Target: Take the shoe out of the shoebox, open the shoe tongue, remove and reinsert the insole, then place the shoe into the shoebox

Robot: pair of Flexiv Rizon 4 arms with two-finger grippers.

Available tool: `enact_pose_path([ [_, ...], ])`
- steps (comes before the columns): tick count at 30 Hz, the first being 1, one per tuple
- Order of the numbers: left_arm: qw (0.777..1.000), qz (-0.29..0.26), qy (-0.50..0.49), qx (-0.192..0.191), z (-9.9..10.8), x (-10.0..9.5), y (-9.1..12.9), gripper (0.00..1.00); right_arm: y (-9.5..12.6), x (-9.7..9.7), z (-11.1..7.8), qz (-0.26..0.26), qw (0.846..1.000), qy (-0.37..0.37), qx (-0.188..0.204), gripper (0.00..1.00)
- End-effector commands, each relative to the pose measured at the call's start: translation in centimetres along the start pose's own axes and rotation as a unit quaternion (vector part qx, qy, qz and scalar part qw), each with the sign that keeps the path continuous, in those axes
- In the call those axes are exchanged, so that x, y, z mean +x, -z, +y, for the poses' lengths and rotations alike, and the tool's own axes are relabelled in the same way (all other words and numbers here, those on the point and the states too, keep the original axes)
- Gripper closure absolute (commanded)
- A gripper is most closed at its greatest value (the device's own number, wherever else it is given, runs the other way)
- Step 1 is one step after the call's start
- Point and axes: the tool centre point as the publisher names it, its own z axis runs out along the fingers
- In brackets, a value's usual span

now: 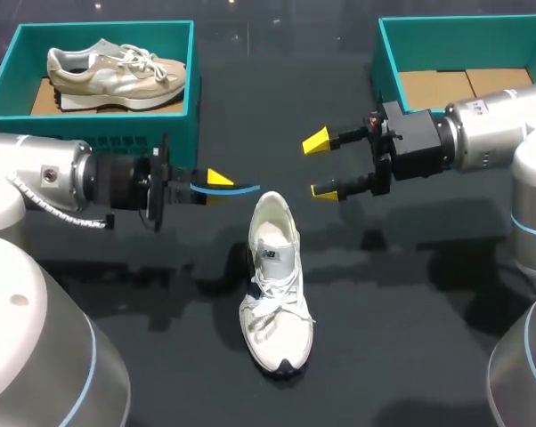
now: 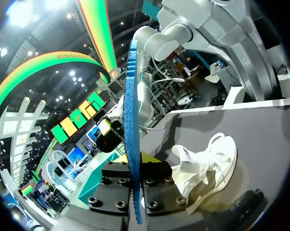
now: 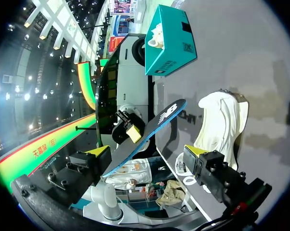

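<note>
Blue insole [image 1: 241, 189] in the clenched left end effector [image 1: 217, 181], white shoe [image 1: 275, 294] just beside it (right end effector [image 1: 321, 165] released)

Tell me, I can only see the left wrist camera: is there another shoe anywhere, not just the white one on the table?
Observer: Yes. The head view shows a beige shoe inside the left shoebox, at the back of the table.
Operator: And on the other side?
Observer: The right shoebox has no shoe in it, only brown cardboard on its floor.
Operator: Is my other arm busy?
Observer: No. The right gripper has its fingers open with nothing between them. It is close to the blue insole that the left gripper holds.
</note>
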Motion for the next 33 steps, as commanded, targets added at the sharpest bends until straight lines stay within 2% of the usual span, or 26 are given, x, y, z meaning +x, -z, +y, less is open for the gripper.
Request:
enact_pose_path([
  [1, 1.0, -0.001, 0.0, -0.002, -0.2, 0.2, 0.0, 1.0, -0.1, 0.0, -0.1, -0.001, 1.0, -0.001, -0.001, 0.0],
  [13, 1.0, -0.001, 0.0, -0.002, -0.2, 0.2, 0.0, 1.0, -0.1, 0.0, -0.1, -0.001, 1.0, -0.001, -0.001, 0.0],
  [26, 0.995, -0.009, -0.101, 0.006, -0.2, -1.7, 0.1, 1.0, -0.1, 0.0, -0.1, -0.001, 1.0, -0.001, -0.001, 0.0],
  [33, 0.978, -0.027, -0.204, -0.021, 1.0, -2.9, -0.2, 1.0, -0.1, 0.0, -0.1, -0.001, 1.0, -0.001, -0.001, 0.0],
])
